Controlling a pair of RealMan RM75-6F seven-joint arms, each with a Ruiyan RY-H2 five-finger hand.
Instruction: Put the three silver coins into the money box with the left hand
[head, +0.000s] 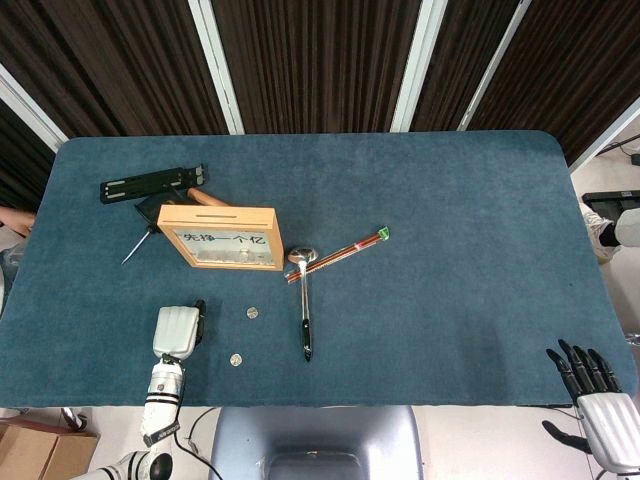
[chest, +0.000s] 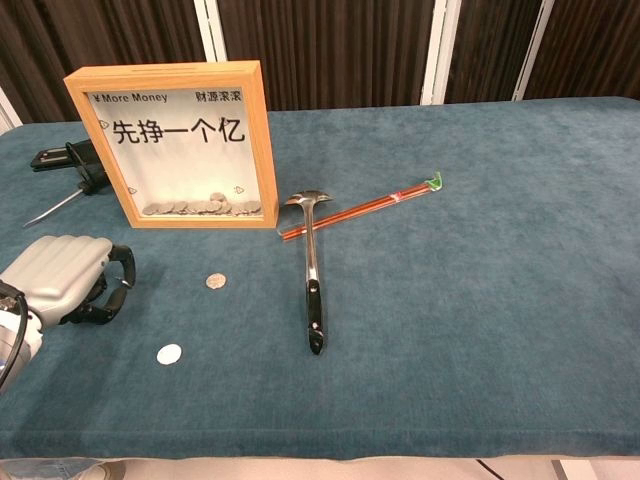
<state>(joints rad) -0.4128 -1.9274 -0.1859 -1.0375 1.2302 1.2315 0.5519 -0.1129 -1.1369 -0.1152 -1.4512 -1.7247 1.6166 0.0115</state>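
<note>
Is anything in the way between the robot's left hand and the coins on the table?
Nothing visible is. The left hand has bare cloth between it and both coins.

Counts:
- loose silver coins on table: two — coin just right of left hand's fingers (chest: 216, 281), coin nearer table edge below those fingers (chest: 169, 353)
- money box (chest: 175, 140): one, pile of coins inside, number cannot tell
- ladle (chest: 312, 270): one
- chopsticks (chest: 362, 208): one pair
- black stand (head: 153, 184): one
- screwdriver (head: 138, 243): one
</note>
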